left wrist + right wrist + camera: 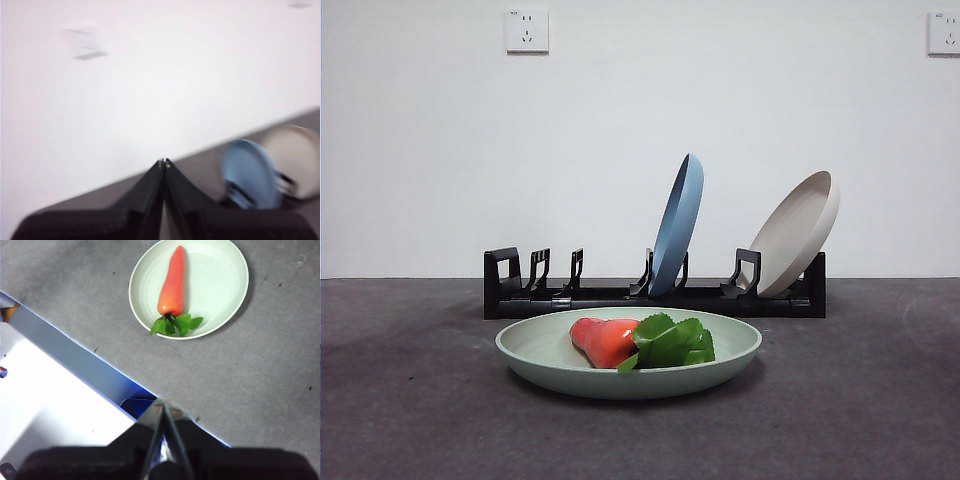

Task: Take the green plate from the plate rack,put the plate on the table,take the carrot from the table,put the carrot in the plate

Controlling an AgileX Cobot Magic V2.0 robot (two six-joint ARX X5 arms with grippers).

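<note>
The green plate lies flat on the table in front of the plate rack. The carrot lies in the plate, orange body and green leaves inside the rim. The right wrist view shows the plate and the carrot from above. My right gripper is shut and empty, high above the table's edge, away from the plate. My left gripper is shut and empty, raised, facing the wall. Neither gripper shows in the front view.
A blue plate and a beige plate stand in the rack; both show blurred in the left wrist view, blue and beige. A white and blue surface lies beyond the table's edge.
</note>
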